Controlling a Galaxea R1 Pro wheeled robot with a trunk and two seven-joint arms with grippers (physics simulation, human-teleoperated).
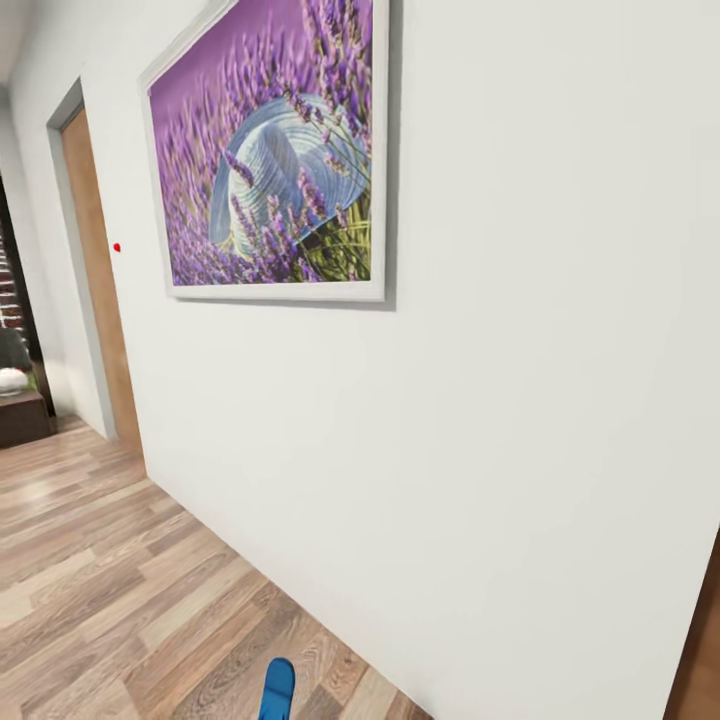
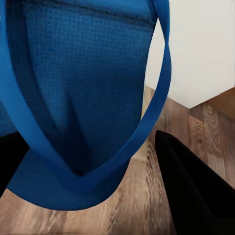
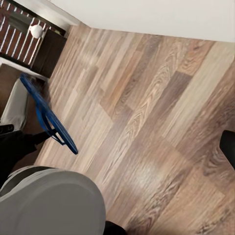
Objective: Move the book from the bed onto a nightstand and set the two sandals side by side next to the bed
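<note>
My left gripper [image 2: 98,178] is shut on one bright-blue sandal [image 2: 83,98]. The sole and thong strap hang close to the left wrist camera, between the black fingers [image 2: 196,191]. In the head view the sandal's tip [image 1: 277,688] pokes up at the bottom edge, over the wood floor. The right wrist view catches the same sandal [image 3: 49,115] edge-on, held above the floor. My right gripper [image 3: 171,188] is open with only floor planks between its fingers. The book is out of view.
A white wall [image 1: 480,420] stands close ahead with a framed lavender picture [image 1: 270,150]. A brown door [image 1: 95,270] stands at the left, and past it a low dark cabinet [image 1: 22,415]. Wood-plank floor [image 1: 110,590] stretches to the left.
</note>
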